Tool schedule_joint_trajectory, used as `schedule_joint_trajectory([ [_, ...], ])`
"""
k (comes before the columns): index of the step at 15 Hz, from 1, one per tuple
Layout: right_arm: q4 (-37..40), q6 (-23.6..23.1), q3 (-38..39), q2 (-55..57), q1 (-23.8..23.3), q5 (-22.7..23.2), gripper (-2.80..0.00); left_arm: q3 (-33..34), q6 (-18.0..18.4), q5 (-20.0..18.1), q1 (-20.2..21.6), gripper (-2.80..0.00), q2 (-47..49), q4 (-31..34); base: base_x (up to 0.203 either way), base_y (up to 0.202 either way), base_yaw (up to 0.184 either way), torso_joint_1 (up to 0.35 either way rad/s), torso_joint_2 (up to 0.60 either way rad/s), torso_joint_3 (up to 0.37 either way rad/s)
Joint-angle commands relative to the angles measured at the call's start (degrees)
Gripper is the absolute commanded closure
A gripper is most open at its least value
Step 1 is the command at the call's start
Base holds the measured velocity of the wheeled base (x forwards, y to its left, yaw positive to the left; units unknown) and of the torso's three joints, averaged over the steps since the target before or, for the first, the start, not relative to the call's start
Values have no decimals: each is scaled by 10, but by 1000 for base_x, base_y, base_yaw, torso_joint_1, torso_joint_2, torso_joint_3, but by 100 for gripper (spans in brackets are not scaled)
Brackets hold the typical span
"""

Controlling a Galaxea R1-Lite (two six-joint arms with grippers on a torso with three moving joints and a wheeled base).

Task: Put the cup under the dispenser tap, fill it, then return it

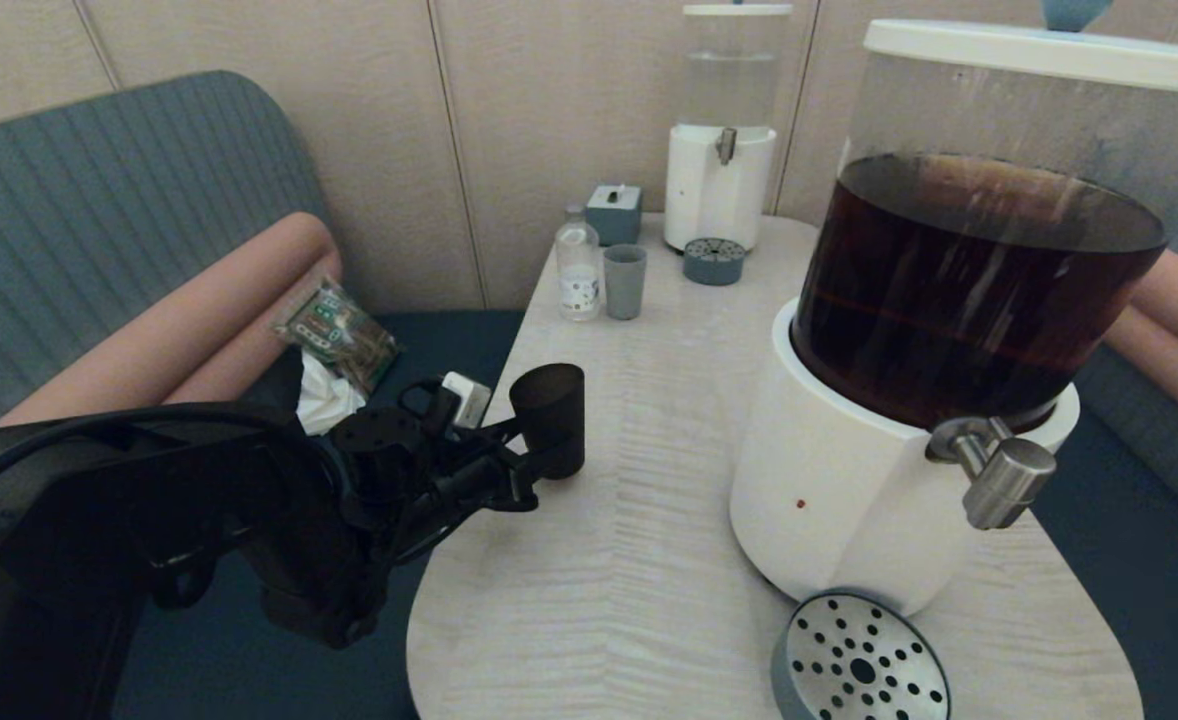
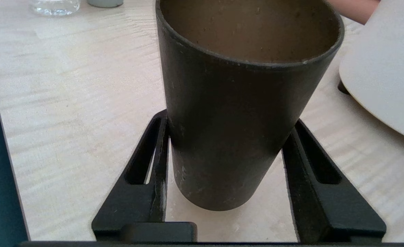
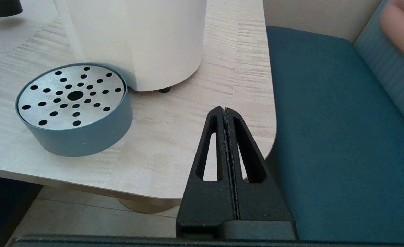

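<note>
The black cup stands upright near the table's left edge, and my left gripper is shut on its lower half. In the left wrist view both fingers press against the sides of the cup; I cannot tell whether its base touches the tabletop. The steel tap juts from the big white-based dispenser of dark brown liquid, far to the cup's right. A perforated drip tray lies in front of that dispenser. My right gripper is shut and empty, by the table's near right corner.
At the table's far end stand a smaller dispenser with clear liquid, its drip tray, a grey-blue cup, a small bottle and a grey box. Blue sofa seats flank the table.
</note>
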Motion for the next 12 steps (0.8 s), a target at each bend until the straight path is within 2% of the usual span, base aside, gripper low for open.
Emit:
schedule_joint_trajectory([
  [1,0,0,2,0,0,0,0,1,0,-1,-2,-280,-3,-5,0,0,0,0,0,0],
  [9,0,0,2,0,0,0,0,1,-1,-2,-6,-280,3,-5,0,0,0,0,0,0],
  [12,0,0,2,-1,-1,0,0,52,-1,-4,-7,-280,-26,-5,0,0,0,0,0,0],
])
